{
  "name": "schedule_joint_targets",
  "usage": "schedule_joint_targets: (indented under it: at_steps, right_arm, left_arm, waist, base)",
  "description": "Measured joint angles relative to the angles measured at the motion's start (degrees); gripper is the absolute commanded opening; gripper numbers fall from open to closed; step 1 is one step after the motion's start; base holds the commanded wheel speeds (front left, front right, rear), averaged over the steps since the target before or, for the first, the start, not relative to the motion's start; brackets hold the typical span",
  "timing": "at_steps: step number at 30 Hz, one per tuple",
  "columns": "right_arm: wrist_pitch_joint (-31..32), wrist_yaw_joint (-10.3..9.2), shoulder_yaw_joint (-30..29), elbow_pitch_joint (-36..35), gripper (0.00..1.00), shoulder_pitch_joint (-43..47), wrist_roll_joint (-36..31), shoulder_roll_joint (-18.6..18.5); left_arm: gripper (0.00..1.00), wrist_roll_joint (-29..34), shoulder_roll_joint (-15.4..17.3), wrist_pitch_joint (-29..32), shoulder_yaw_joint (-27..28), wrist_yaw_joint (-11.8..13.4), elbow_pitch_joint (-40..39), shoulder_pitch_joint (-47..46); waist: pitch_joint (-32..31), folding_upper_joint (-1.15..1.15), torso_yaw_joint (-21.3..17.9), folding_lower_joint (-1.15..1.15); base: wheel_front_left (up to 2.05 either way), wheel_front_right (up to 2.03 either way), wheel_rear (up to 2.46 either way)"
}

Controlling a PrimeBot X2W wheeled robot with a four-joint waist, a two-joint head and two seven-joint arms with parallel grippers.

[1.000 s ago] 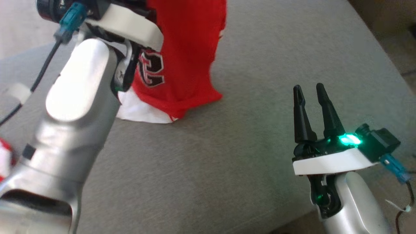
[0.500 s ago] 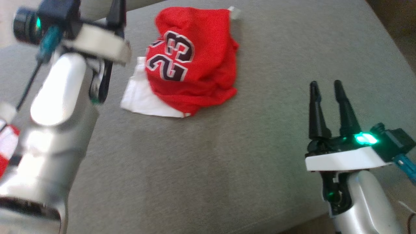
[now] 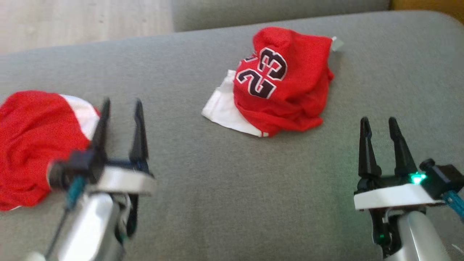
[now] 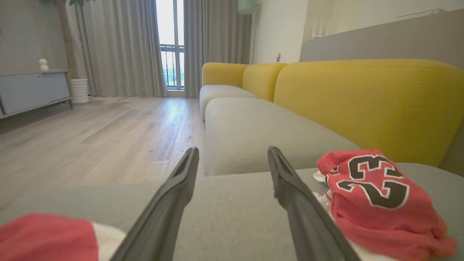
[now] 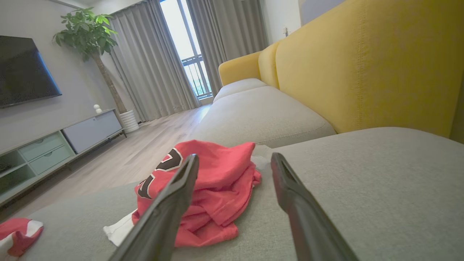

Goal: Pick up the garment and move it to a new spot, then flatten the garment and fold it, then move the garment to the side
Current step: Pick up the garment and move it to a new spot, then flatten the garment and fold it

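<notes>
A red jersey with the number 23 and white trim point(image 3: 282, 83) lies crumpled on the grey sofa seat point(image 3: 224, 188), also seen in the left wrist view point(image 4: 377, 195) and the right wrist view point(image 5: 206, 188). My left gripper point(image 3: 121, 105) stands open at the lower left, well to the left of the jersey, with nothing between its fingers. My right gripper point(image 3: 378, 121) stands open at the lower right, just right of and nearer than the jersey, also holding nothing.
A second red and white garment point(image 3: 32, 145) lies bunched at the seat's left edge, beside my left gripper. Yellow sofa backrests point(image 4: 362, 105) rise behind the seat. Wooden floor point(image 4: 90, 137) lies beyond the seat's far edge, with a TV cabinet point(image 5: 54, 145) across the room.
The jersey hung lifted from my left gripper a second ago, then dropped into a heap. My left arm has pulled back and down to the lower left. The head camera has shifted.
</notes>
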Motion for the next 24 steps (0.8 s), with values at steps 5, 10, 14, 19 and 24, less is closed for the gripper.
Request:
schedule_joint_targets:
  at_steps: [5, 10, 14, 19, 24]
  right_arm:
    - [0.0, 0.0, -1.12, 2.49, 1.0, 1.82, 0.08, 0.03]
    - [0.0, 0.0, -3.88, 5.38, 1.0, 1.98, -0.18, 0.05]
    - [0.12, 0.0, -4.59, 12.32, 1.0, -0.29, -0.33, 0.05]
    - [2.72, 0.0, -3.77, 22.99, 1.0, -7.58, 0.63, 0.04]
    - [3.68, 0.0, -3.45, 33.43, 1.0, -14.78, 2.18, -0.01]
  left_arm:
    - [1.0, 2.57, -3.55, 0.0, 1.27, -0.01, -4.04, 9.06]
    - [1.0, 4.2, -5.76, -0.01, 3.58, -1.09, -5.75, 11.02]
    - [1.0, 6.13, -6.03, -0.01, 4.6, -2.69, -5.91, 10.87]
    - [1.0, 7.56, -7.56, -0.01, 4.8, -4.41, -4.94, 10.29]
    - [1.0, 8.58, -9.04, -0.01, 4.76, -5.68, -3.71, 9.89]
  waist:
    - [-2.07, 0.0, 2.53, -0.01]
    - [-2.49, 0.0, 4.35, -0.01]
    - [-1.36, 0.0, 5.33, 0.0]
    - [0.46, 0.0, 6.93, 0.01]
    - [1.8, 0.0, 9.04, 0.01]
  base:
    - [0.0, 0.0, 0.0]
    - [0.0, 0.0, 0.0]
    - [0.0, 0.0, 0.0]
    - [0.0, 0.0, 0.0]
    - [0.0, 0.0, 0.0]
